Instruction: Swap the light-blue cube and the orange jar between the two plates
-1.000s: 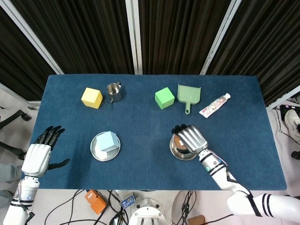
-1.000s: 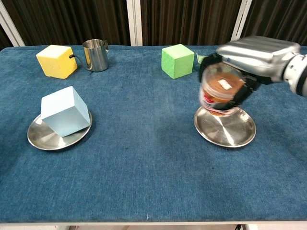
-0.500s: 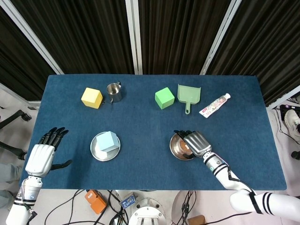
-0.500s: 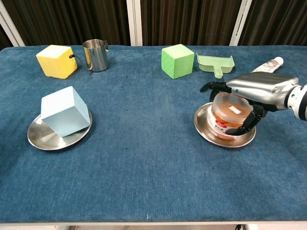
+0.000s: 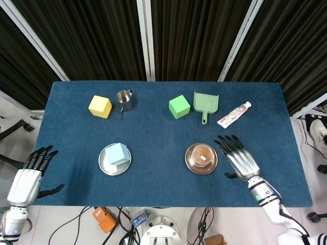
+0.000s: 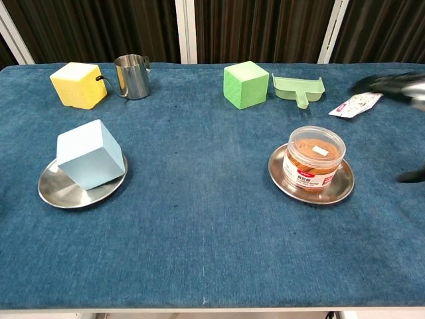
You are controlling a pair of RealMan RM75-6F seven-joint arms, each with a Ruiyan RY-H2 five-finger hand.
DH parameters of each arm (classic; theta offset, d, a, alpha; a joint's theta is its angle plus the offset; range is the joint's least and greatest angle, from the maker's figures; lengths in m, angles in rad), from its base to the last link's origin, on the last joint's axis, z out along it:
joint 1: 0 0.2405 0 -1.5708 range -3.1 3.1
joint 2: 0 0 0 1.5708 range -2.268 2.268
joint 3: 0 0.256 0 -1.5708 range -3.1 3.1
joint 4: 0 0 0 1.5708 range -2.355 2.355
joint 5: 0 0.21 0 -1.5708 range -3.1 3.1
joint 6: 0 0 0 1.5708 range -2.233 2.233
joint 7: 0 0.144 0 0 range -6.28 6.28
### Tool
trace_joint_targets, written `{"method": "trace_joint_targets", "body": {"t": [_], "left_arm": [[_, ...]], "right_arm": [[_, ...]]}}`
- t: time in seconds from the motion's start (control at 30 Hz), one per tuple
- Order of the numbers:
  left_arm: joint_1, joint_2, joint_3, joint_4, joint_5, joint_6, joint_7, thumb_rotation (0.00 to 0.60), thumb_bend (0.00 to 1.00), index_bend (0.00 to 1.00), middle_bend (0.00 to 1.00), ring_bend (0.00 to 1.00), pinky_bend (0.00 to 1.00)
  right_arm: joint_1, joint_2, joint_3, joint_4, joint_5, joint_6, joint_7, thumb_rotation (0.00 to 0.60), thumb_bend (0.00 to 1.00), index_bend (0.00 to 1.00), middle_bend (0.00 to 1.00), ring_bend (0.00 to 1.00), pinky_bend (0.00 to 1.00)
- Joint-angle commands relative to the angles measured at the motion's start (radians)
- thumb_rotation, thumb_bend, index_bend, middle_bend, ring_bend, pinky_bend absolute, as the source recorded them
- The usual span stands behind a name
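The orange jar (image 5: 202, 156) (image 6: 313, 159) stands upright on the right plate (image 5: 190, 164) (image 6: 335, 192). The light-blue cube (image 5: 117, 153) (image 6: 89, 155) sits tilted on the left plate (image 5: 104, 166) (image 6: 56, 193). My right hand (image 5: 239, 160) hovers open to the right of the jar, fingers spread, clear of it; in the chest view only its dark fingertips (image 6: 392, 84) show at the right edge. My left hand (image 5: 28, 176) is open over the table's left edge, well away from the cube.
Along the back of the blue table stand a yellow cube (image 5: 100, 106), a steel cup (image 5: 124, 100), a green cube (image 5: 179, 106), a green dustpan (image 5: 206, 104) and a tube (image 5: 234, 114). The table's edge runs well in front of both plates.
My right hand set the jar down on the right plate, let go and drew back to the right. My left hand moved further left.
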Motion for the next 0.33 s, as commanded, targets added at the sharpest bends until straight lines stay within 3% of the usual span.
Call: {"method": "trace_joint_targets", "body": {"t": [0.03, 0.17, 0.33], "left_arm": [[0.064, -0.053, -0.007, 0.114, -0.024, 0.071, -0.036, 0.6, 0.05, 0.1, 0.02, 0.0, 0.08], [0.074, -0.048, 0.002, 0.139, -0.018, 0.058, -0.078, 0.6, 0.06, 0.09, 0.02, 0.0, 0.07], [0.072, -0.032, -0.005, 0.137, -0.008, 0.053, -0.088, 0.6, 0.06, 0.09, 0.02, 0.0, 0.07]], "right_arm": [[-0.299, 0.06, -0.123, 0.032, -0.12, 0.374, -0.032, 0.6, 0.16, 0.0, 0.0, 0.0, 0.0], [-0.378, 0.018, -0.116, 0.17, -0.126, 0.446, 0.097, 0.6, 0.16, 0.0, 0.0, 0.0, 0.0], [-0.395, 0.024, -0.089, 0.194, -0.129, 0.447, 0.145, 0.6, 0.16, 0.0, 0.0, 0.0, 0.0]]}}
